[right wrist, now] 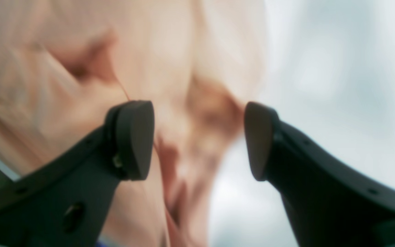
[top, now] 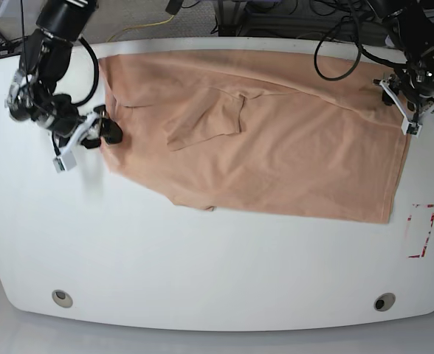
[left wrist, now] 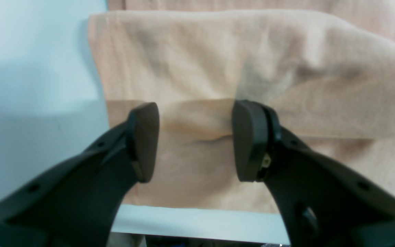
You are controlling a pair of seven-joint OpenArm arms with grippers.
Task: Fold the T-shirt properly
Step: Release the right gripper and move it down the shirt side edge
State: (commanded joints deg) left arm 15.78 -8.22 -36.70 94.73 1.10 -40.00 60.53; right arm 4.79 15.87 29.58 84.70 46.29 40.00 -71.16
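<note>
The peach T-shirt lies spread across the far half of the white table, with one sleeve folded onto its body. My right gripper is at the shirt's left edge in the base view. In the right wrist view the right gripper is open, with blurred, wrinkled cloth showing in the gap. My left gripper is over the shirt's right edge. The left gripper is open above a folded layer of the shirt, its fingers wide apart.
A red-outlined rectangle is marked on the table near the right edge. Two round fittings sit near the front edge. Cables hang behind the table's far edge.
</note>
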